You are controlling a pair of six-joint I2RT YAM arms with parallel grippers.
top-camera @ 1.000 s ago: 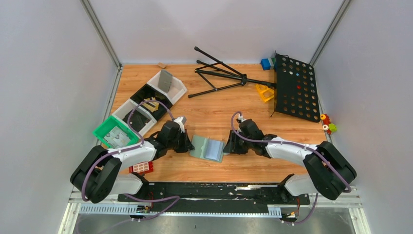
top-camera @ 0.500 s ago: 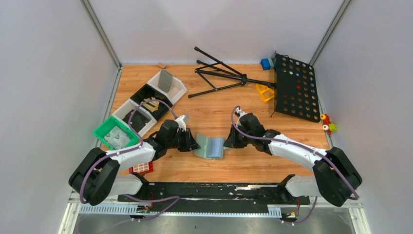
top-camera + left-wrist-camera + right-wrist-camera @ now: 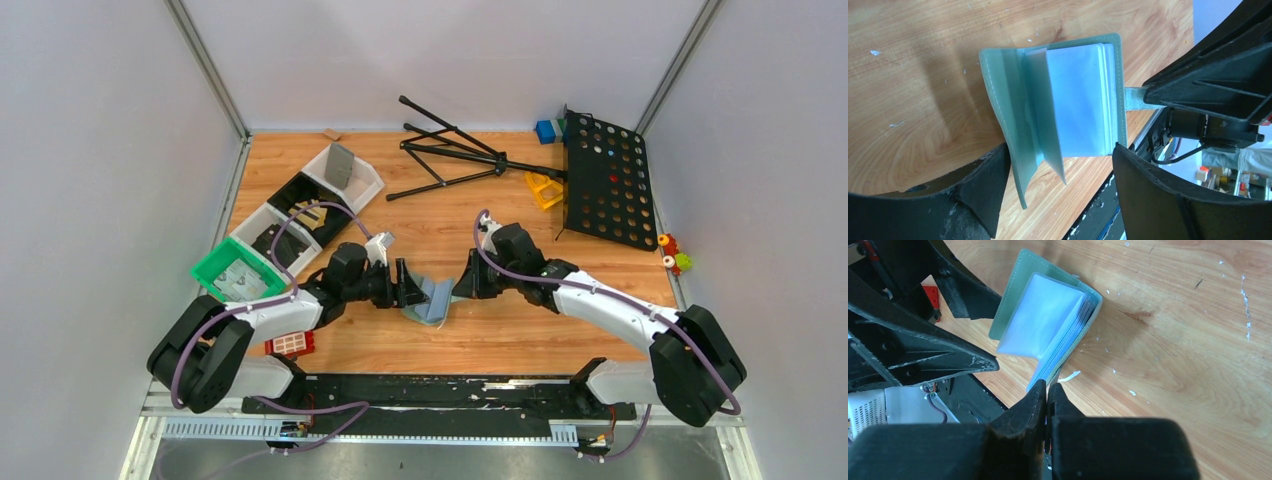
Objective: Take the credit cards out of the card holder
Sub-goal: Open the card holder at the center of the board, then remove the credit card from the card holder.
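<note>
Two grippers meet at the card holder (image 3: 432, 298) in the top view. We see the left gripper (image 3: 406, 286) at its left edge and the right gripper (image 3: 463, 288) at its right edge. The holder is held half folded above the wooden table (image 3: 500, 340), not flat. A green tray (image 3: 212, 253) lies well to its left.

Left wrist view: jaws stand wide and grip nothing. The holder lies between the two black fingers (image 3: 983, 195), and its left cover edge is at or just beside the left finger. The cover is smooth matte grey-green with a stitched border. Inside is a stack of pale blue translucent sleeves (image 3: 1078, 105), rectangular with rounded corners and fanned like pages. A narrow side flap (image 3: 1134, 97) runs from the holder's right edge into the right gripper.

Right wrist view: jaws are pressed together, pinching the holder at its near edge. The pinch point itself is hidden by the fingers. The holder is open like a book directly ahead of the fingertips, sleeves glossy, cover dull. The wood around it has pale scuffs. We cannot tell whether credit cards sit in the sleeves.
</note>
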